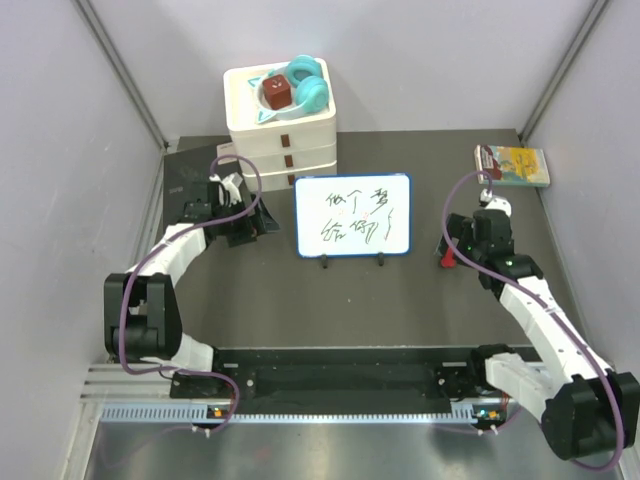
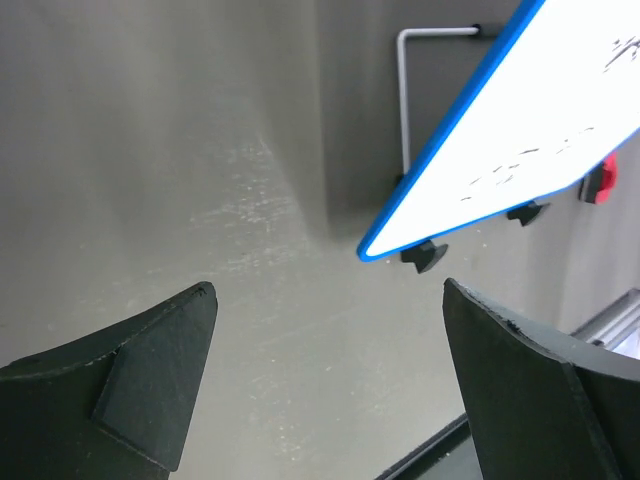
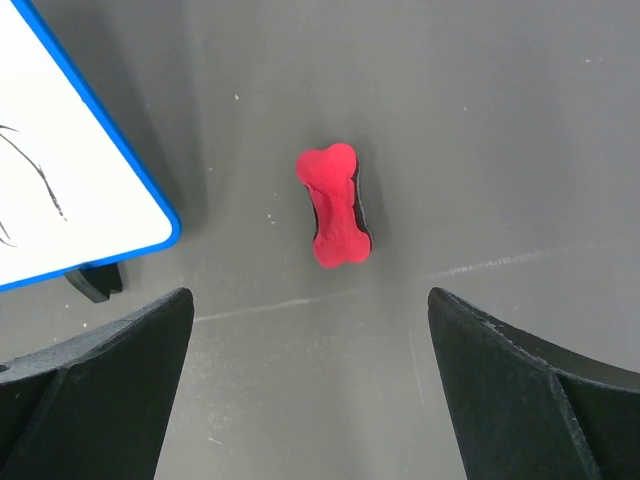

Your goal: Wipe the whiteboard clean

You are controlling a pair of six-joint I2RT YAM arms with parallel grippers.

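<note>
The whiteboard (image 1: 352, 215), white with a blue frame and black feet, stands tilted mid-table with black and red scribbles. It shows in the left wrist view (image 2: 520, 130) and in the right wrist view (image 3: 60, 180). A red bone-shaped eraser (image 3: 334, 205) lies flat on the table right of the board; in the top view (image 1: 448, 258) my right gripper partly hides it. My right gripper (image 1: 462, 243) is open and empty above the eraser, which lies ahead of its fingertips (image 3: 310, 295). My left gripper (image 1: 252, 224) is open and empty just left of the board (image 2: 328, 290).
A white stacked drawer box (image 1: 280, 125) holding teal headphones and a red block stands behind the board. A dark grey notebook (image 1: 185, 180) lies at the back left. A yellow-green packet (image 1: 514, 165) lies at the back right. Grey walls close in both sides.
</note>
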